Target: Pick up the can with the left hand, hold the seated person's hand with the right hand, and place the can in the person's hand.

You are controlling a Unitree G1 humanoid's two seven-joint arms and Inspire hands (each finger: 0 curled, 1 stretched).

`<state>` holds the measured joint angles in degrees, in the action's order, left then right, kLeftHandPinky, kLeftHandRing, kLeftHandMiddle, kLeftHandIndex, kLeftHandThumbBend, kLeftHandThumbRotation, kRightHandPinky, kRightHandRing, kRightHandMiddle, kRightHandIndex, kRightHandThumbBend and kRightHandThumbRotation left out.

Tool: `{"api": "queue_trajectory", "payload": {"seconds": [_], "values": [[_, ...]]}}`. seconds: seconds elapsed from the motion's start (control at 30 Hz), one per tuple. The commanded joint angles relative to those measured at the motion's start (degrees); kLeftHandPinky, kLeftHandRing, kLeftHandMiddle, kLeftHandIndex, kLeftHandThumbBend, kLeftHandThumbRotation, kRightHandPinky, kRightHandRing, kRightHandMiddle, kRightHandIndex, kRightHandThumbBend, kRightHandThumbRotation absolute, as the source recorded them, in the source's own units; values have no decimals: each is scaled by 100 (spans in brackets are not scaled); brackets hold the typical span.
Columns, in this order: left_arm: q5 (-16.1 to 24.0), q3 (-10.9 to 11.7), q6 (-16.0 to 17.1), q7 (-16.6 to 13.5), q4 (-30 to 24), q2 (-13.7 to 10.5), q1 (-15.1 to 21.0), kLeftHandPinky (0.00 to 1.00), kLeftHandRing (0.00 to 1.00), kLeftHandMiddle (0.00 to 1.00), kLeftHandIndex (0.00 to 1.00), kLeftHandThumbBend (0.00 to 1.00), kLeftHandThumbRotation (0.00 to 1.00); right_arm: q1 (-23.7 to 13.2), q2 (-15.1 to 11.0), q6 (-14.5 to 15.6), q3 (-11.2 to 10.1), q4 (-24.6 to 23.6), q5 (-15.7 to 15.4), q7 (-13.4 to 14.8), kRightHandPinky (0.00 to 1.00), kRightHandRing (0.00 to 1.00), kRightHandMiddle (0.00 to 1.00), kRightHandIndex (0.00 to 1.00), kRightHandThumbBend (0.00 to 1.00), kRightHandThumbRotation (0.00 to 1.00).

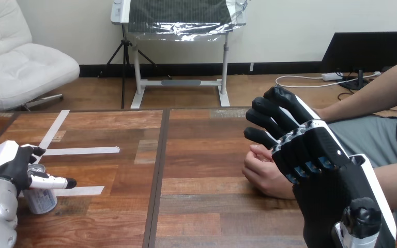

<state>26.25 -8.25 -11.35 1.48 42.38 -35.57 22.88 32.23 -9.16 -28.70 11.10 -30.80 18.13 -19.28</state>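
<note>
Silver can point(41, 201) with blue print, upright on table point(207, 170) near front-left corner; upper part covered. Person's hand point(263, 175) resting on table toward right edge, fingers loosely curled, facing left. Well apart from can, most of the table's width between.

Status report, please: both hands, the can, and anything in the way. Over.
Left hand at the can, grip unclear. Can upright on the table. Right hand over the person's hand, hold unclear. Nothing between can and person's hand.
</note>
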Motion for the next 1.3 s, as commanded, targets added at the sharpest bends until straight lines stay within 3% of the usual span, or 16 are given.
{"api": "queue_trajectory", "payload": {"seconds": [0.0, 0.47, 1.0, 1.27], "values": [[-53, 113, -157, 144, -202, -178, 346, 74, 85, 86, 84, 93, 30, -208, 20, -50, -22, -185, 39, -14, 85, 88, 88, 89, 99, 85], [-291, 295, -457, 555, -469, -242, 312, 75, 87, 88, 85, 92, 23, -189, 33, -66, -21, -182, 17, 0, 85, 88, 88, 88, 99, 86], [-607, 580, -436, 810, -667, -332, 157, 78, 89, 90, 87, 92, 11, -169, 51, -73, -21, -183, -17, 25, 85, 88, 88, 88, 99, 86], [-540, 536, -389, 888, -766, -427, 75, 75, 87, 90, 86, 93, 10, -167, 40, -67, -13, -185, 2, 13, 85, 88, 88, 89, 99, 86]]}}
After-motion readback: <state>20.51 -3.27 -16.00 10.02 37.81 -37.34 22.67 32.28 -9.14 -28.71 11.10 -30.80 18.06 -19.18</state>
